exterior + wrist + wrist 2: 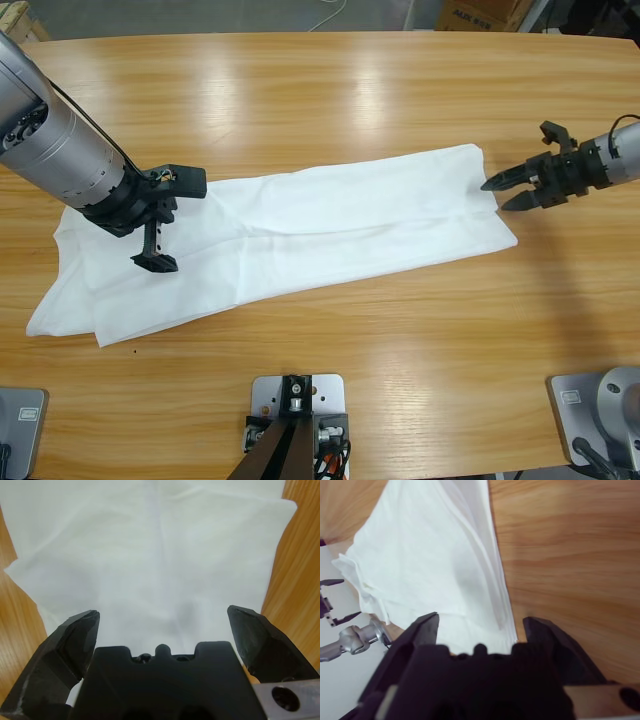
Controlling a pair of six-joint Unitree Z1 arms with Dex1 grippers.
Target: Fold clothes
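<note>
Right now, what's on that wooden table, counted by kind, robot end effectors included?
White T-shirt, folded into a long strip: 1
Black end effectors, both open: 2, the left end effector over the shirt's one end, the right end effector at the other
Wooden table: 1
Total: 4

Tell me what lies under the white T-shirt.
The long wooden table shows all around the folded white cotton T-shirt, which lies flat on it. The table beneath is covered, and so are the shirt's lower layers.
</note>
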